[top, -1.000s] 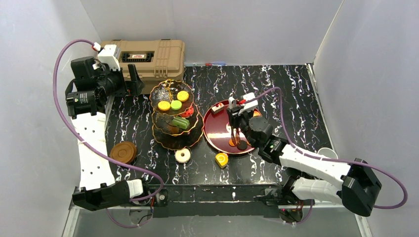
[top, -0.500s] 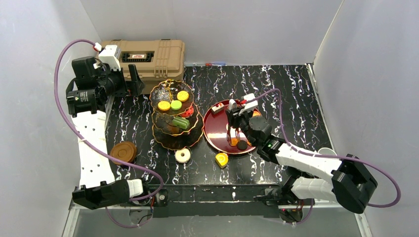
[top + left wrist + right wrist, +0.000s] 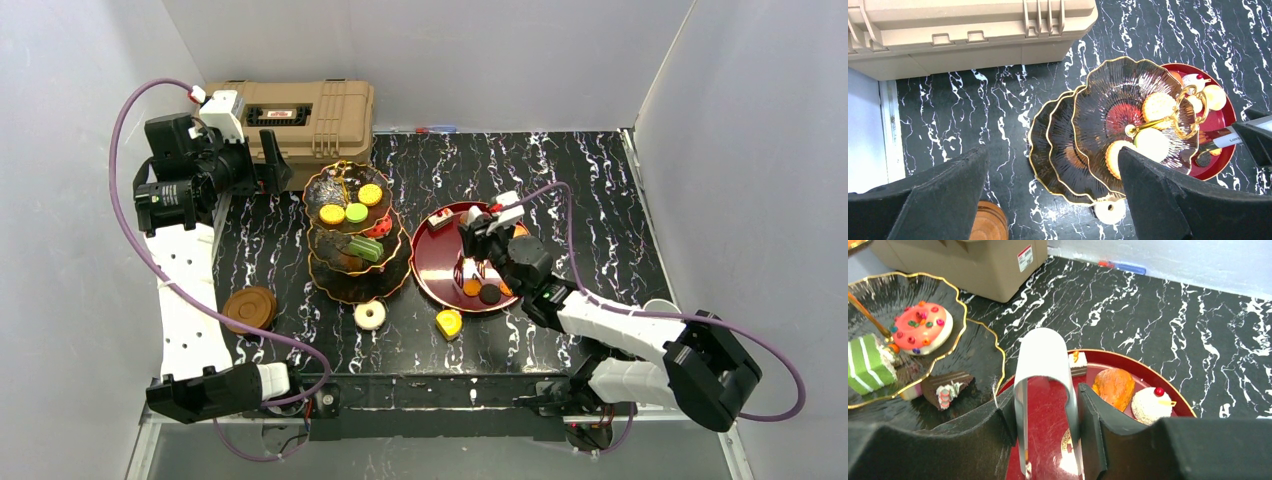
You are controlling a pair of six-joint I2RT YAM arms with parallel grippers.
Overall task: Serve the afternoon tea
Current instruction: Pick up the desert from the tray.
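Observation:
The dark three-tier stand (image 3: pixel 357 235) with gold rims holds yellow and green macarons, a pink donut (image 3: pixel 921 327), a green cake (image 3: pixel 868 365) and a chocolate slice (image 3: pixel 945 387). Beside it the red tray (image 3: pixel 432 270) carries an orange sweet (image 3: pixel 471 287), a dark one (image 3: pixel 489 294), an orange bun (image 3: pixel 1114 386) and a white ball with a cherry (image 3: pixel 1150 404). My right gripper (image 3: pixel 1048 412) hangs over the tray, shut on silver tongs (image 3: pixel 1043 355), whose tips hold nothing. My left gripper (image 3: pixel 1053 170) stands open high above the stand (image 3: pixel 1088 130).
A white donut (image 3: pixel 370 315) and a yellow cake wedge (image 3: pixel 449 323) lie on the table in front of the stand. Brown saucers (image 3: pixel 249 308) are stacked at the near left. The tan case (image 3: pixel 290 115) sits at the back left. A white cup (image 3: pixel 660 308) peeks out at the right edge.
My right gripper has come down a little over the tray, and its jaws have eased wider so the tongs have spread. The left arm has not moved.

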